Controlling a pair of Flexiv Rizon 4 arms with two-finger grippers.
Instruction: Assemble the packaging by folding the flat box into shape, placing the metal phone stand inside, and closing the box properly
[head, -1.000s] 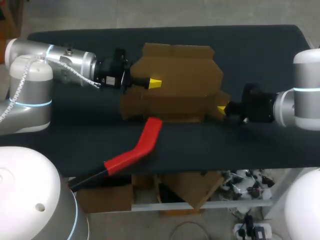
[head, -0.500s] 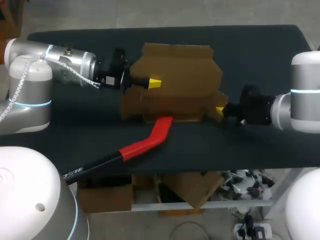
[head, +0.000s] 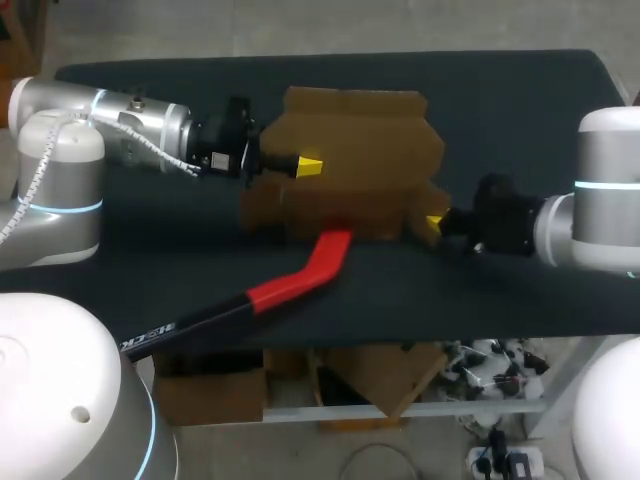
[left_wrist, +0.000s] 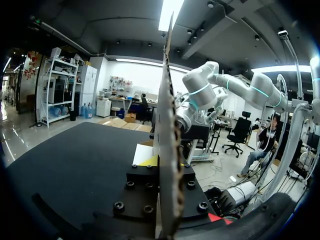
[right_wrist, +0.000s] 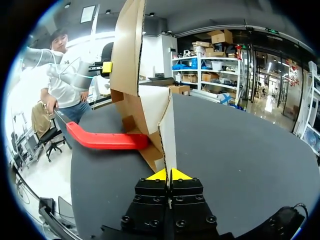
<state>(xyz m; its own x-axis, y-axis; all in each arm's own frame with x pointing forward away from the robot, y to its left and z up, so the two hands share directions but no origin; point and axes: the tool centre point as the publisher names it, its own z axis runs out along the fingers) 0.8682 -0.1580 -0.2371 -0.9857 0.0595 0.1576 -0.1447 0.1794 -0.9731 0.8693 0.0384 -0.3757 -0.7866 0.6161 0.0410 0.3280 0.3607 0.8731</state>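
Sliding right, the red rod (head: 300, 282) now touches the near edge of the half-folded cardboard box (head: 350, 165) at mid-table (head: 520, 100). The left gripper (head: 308, 165) clamps an upright panel. The right gripper (head: 432, 222), nudged inward, pinches a side flap between nearly meeting fingertips.

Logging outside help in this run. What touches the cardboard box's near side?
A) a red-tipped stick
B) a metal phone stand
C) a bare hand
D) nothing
A: the red-tipped stick reaches in over the table's near edge, and its red end meets the cardboard box's near wall.
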